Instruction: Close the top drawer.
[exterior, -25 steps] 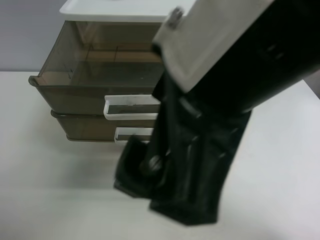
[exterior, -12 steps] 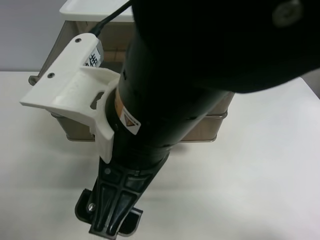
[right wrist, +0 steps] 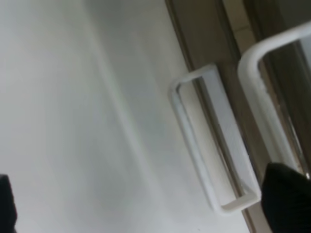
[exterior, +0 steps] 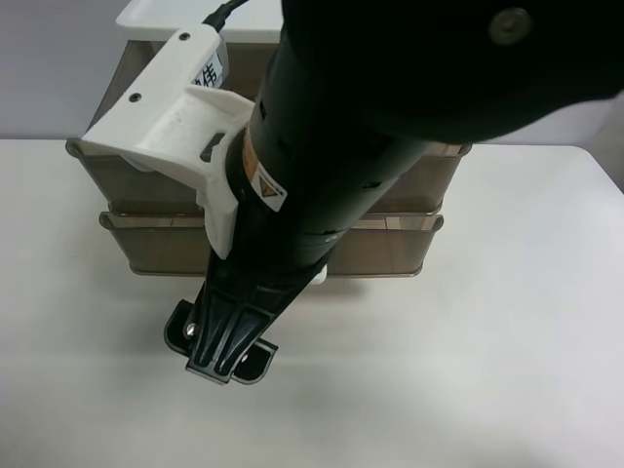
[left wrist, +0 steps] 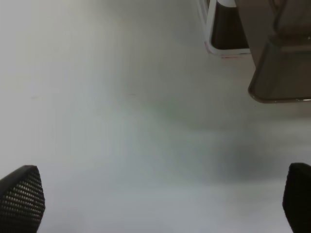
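Left gripper (left wrist: 160, 206) is spread wide and empty, its fingertips (left wrist: 22, 199) in the frame's two lower corners over the white table (left wrist: 97, 97). Right gripper (right wrist: 146, 204) is also wide and empty, one finger (right wrist: 286, 199) at lower right just beside a white loop handle (right wrist: 209, 141). In the high view the top drawer (exterior: 112, 180) sits at upper left, its front nearly above the lower drawer (exterior: 146, 249). A black arm (exterior: 322, 175) covers the middle of both.

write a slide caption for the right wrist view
Open right pincer facing the top drawer's white handle, with the lower drawer's handle beside it
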`<action>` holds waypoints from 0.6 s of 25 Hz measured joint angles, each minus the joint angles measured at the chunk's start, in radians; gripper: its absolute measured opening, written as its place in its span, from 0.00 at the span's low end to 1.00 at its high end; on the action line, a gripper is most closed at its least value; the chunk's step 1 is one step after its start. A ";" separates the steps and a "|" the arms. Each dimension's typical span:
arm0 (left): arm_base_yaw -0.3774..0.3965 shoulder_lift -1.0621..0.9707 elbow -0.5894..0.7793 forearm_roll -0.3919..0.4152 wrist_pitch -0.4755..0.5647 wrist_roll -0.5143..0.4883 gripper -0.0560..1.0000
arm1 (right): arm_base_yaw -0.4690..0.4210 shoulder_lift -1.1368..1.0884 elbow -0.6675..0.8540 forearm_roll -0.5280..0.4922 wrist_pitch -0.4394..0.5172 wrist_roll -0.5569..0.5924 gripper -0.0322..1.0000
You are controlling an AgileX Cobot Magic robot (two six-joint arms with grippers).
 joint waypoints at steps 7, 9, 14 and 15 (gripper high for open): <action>0.000 0.000 0.000 0.000 0.000 0.000 0.99 | -0.066 0.000 0.000 0.009 -0.017 -0.022 0.99; 0.000 0.000 0.000 0.000 0.000 0.000 0.99 | -0.098 0.000 0.000 0.010 -0.032 -0.044 0.99; 0.000 0.000 0.000 0.000 0.000 0.000 0.99 | -0.145 0.000 0.000 0.012 -0.072 -0.075 0.99; 0.000 0.000 0.000 0.000 0.000 0.000 0.99 | -0.154 0.000 0.000 0.014 -0.081 -0.082 0.99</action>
